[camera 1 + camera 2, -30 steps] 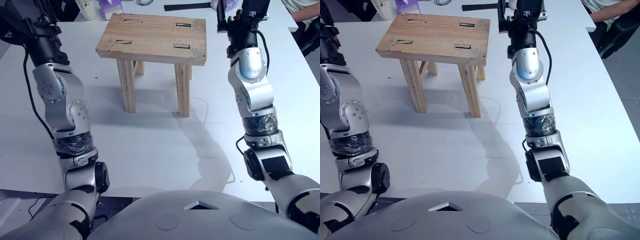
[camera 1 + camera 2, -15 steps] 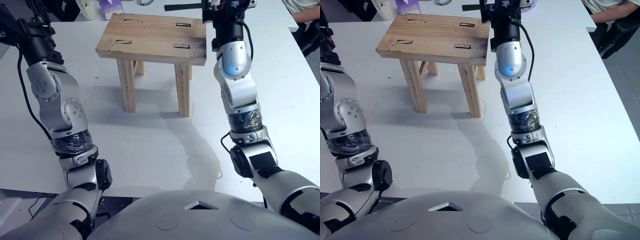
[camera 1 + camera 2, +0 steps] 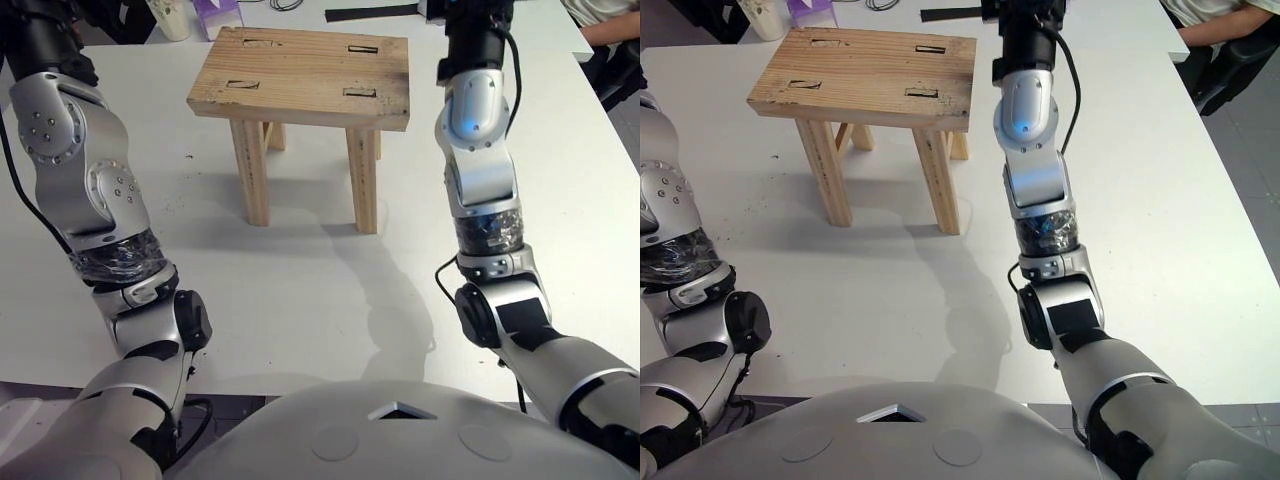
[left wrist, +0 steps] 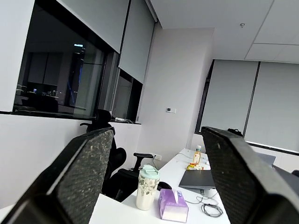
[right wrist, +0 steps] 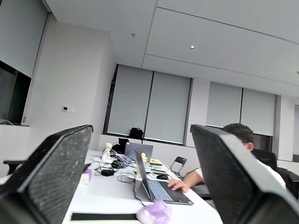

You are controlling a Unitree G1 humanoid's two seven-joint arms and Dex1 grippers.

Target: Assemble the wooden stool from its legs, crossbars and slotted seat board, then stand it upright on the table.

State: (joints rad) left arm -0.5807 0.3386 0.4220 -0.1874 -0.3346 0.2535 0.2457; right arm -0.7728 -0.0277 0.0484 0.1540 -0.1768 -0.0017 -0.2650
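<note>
Beside the wooden stool (image 3: 300,70), the left arm (image 3: 85,170) and right arm (image 3: 478,150) were jointed silver shells with small screws, crinkled clear wrap (image 3: 488,228) over black, black cables (image 3: 1076,85) and speckled black finger pads (image 4: 84,172).

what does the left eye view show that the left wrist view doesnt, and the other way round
Left eye view alone: the wooden stool, assembled and standing upright on its legs.
Left wrist view alone: the left gripper, open with nothing in it, plus a closed laptop and an office chair beyond it.
Both: the white table, with the patterned cup and the purple tissue box side by side near its far edge.
</note>
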